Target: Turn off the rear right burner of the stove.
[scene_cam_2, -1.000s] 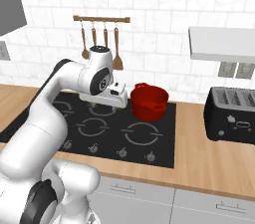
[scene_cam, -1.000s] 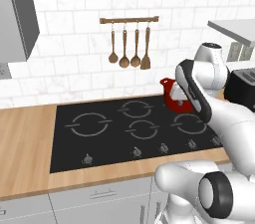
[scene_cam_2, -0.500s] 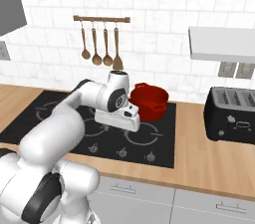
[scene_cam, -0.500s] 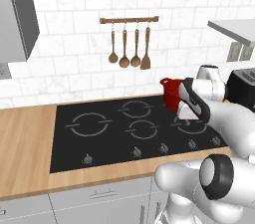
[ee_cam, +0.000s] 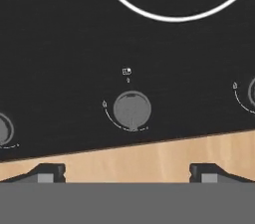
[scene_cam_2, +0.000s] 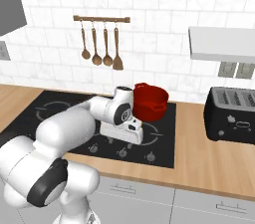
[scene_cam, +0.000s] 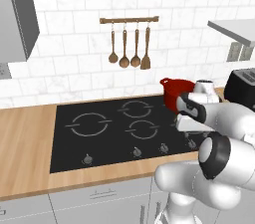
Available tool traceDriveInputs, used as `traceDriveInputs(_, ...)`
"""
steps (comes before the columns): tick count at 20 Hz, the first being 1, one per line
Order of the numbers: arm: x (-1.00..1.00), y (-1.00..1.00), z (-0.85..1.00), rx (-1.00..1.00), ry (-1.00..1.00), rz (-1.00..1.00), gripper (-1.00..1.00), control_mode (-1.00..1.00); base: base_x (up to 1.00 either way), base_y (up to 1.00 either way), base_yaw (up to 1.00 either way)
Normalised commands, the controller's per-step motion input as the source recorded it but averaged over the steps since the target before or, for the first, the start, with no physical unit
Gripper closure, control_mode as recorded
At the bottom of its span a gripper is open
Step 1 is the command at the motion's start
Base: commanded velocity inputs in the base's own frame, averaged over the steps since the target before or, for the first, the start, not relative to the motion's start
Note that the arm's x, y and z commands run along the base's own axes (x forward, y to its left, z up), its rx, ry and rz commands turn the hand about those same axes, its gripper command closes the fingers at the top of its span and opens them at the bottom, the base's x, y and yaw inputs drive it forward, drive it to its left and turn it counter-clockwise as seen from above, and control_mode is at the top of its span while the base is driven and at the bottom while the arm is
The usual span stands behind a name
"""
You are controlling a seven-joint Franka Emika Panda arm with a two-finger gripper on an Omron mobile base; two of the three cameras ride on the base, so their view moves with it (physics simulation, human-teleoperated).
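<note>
I have swung the arm down toward the stove's (scene_cam: 114, 128) front edge since a moment ago, jaws apart, one knob (ee_cam: 132, 109) at 12 o'clock between them.

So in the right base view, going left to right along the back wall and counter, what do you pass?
Hanging wooden utensils → red pot on the stove → black toaster on the wooden counter.

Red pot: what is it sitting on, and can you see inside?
The red pot sits on the stove's rear right corner, behind the arm. The burner ring beneath it is covered. Its inside can partly be seen from these angles.
</note>
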Motion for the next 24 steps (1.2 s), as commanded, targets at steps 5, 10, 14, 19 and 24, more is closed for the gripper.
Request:
traceDriveInputs(5,0.13,-0.06,-0.47,0.00,-0.01,0.03,-1.00,-1.00,0.00,0.00,0.00)
traceDriveInputs(10,0.19,-0.01,-0.44,0.00,-0.14,0.04,-1.00,-1.00,0.00,0.00,0.00)
traceDriveInputs(14,0.08,-0.05,-0.35,0.00,-0.16,0.02,-1.00,-1.00,0.00,0.00,0.00)
traceDriveInputs(19,-0.02,-0.04,-0.12,0.00,-0.08,0.02,-1.00,-1.00,0.00,0.00,0.00)
traceDriveInputs(24,-0.13,0.03,0.00,0.00,0.00,0.01,-1.00,-1.00,0.00,0.00,0.00)
